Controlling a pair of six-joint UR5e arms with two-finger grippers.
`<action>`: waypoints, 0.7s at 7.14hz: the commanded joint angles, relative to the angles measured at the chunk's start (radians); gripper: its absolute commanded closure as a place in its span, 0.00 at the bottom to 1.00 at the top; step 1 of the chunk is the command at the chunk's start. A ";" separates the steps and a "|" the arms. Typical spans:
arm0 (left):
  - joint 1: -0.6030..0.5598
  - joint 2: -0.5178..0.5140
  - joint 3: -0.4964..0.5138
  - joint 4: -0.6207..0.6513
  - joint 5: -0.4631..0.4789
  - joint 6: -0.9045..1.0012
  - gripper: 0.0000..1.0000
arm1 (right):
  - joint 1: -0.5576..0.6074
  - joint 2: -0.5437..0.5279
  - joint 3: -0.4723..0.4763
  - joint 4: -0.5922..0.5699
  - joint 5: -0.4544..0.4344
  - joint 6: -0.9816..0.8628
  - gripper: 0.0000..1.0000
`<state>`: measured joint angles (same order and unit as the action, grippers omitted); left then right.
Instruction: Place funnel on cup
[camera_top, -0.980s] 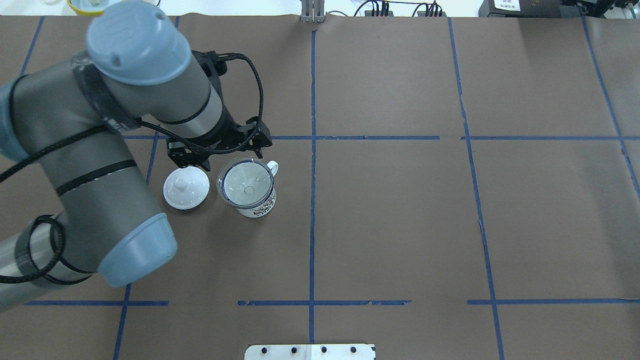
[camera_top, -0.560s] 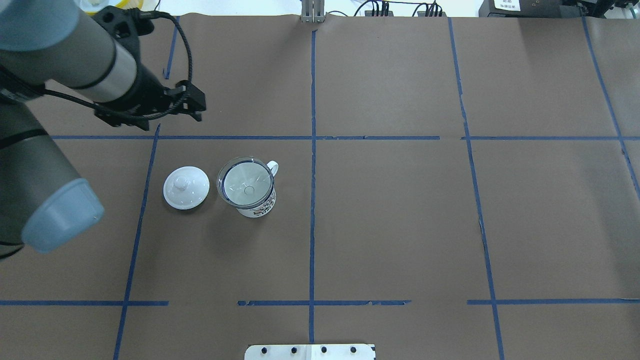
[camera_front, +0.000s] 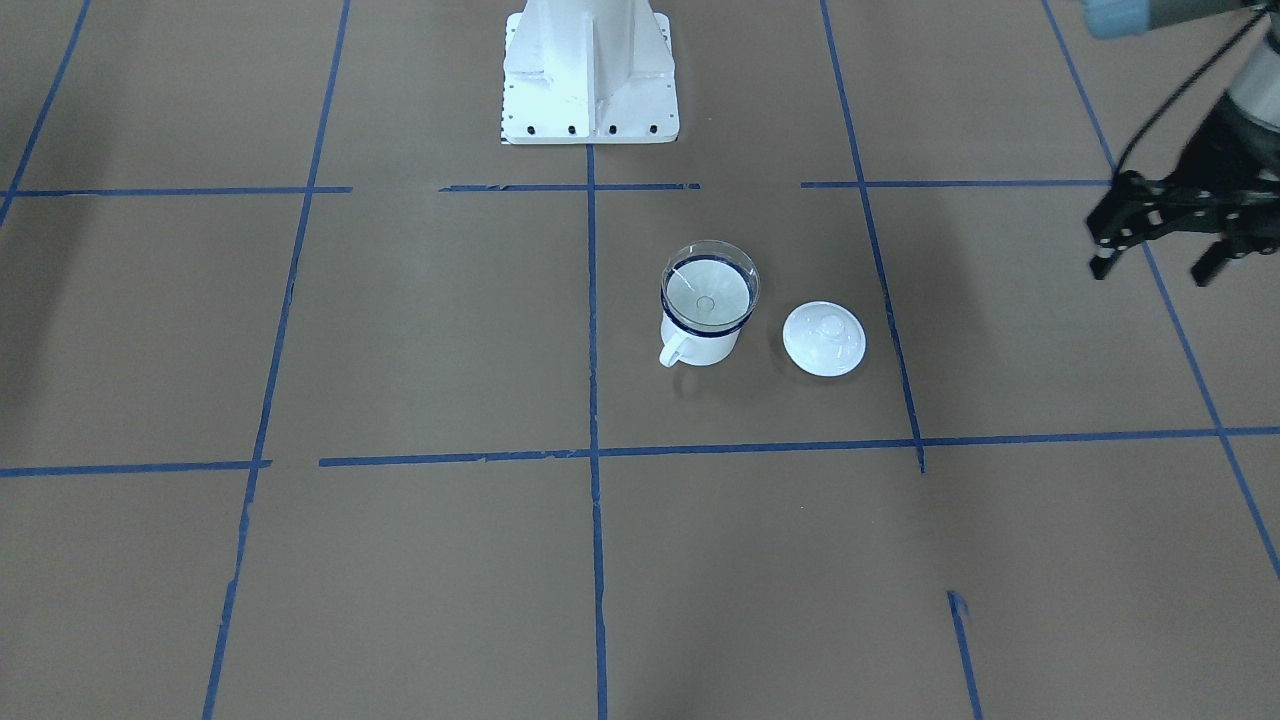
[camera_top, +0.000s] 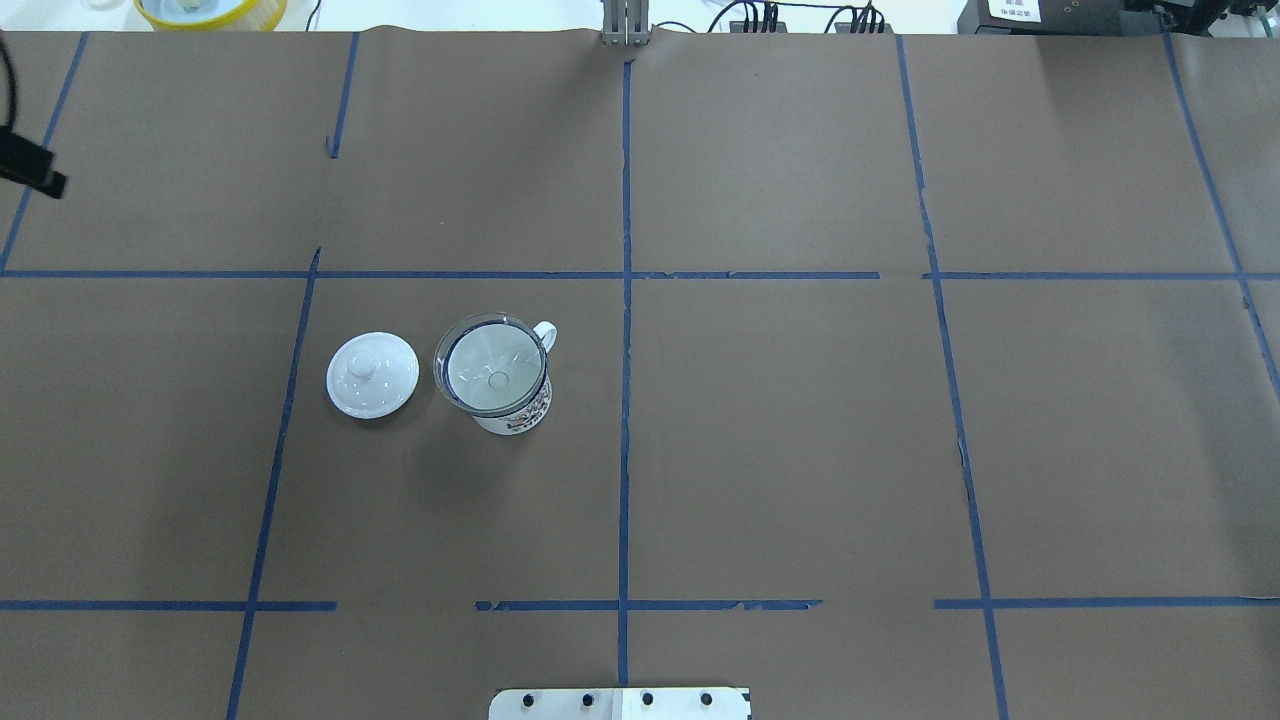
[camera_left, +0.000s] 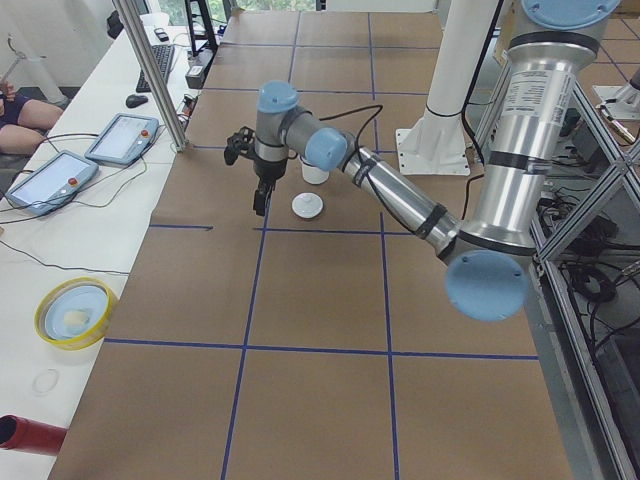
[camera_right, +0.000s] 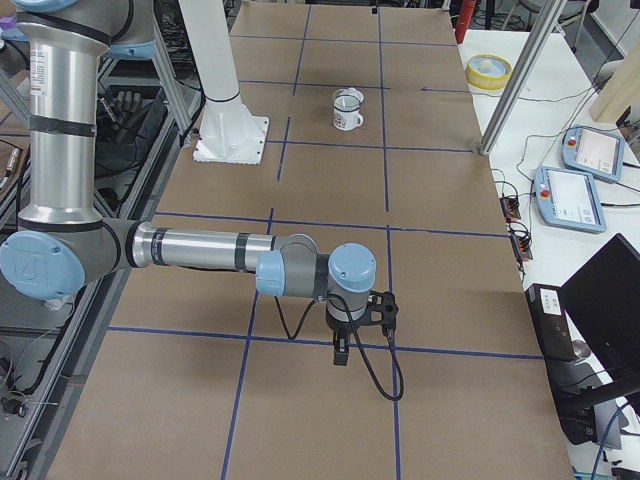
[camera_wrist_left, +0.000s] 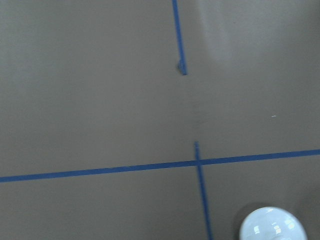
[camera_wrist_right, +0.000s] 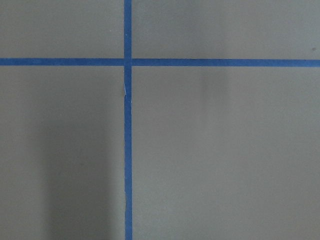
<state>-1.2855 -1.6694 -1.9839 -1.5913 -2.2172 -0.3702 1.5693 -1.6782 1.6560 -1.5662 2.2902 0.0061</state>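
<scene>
Funnel (camera_top: 490, 366) sits bowl-up in the cup (camera_top: 522, 414), mid-counter toward the left edge, lid (camera_top: 372, 375) just beside. Placement looks done, nothing obviously left. Left gripper (camera_front: 1150, 268) hangs near the left edge, jaws spread, empty. Right gripper (camera_right: 340, 352): open.

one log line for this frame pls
stage: funnel seated in cup | lid: beside cup, apart | left gripper: open, empty, away from cup | right gripper: far from cup, open
</scene>
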 joint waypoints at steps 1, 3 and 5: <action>-0.165 0.173 0.199 -0.258 -0.082 0.151 0.00 | 0.000 0.000 -0.001 0.000 0.000 0.000 0.00; -0.219 0.218 0.283 -0.262 -0.085 0.152 0.00 | 0.000 0.000 0.001 0.000 0.000 0.000 0.00; -0.241 0.215 0.306 -0.243 -0.084 0.190 0.00 | 0.000 0.000 0.001 0.000 0.000 0.000 0.00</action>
<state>-1.5111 -1.4557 -1.6927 -1.8449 -2.3007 -0.2081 1.5693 -1.6781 1.6564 -1.5662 2.2902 0.0062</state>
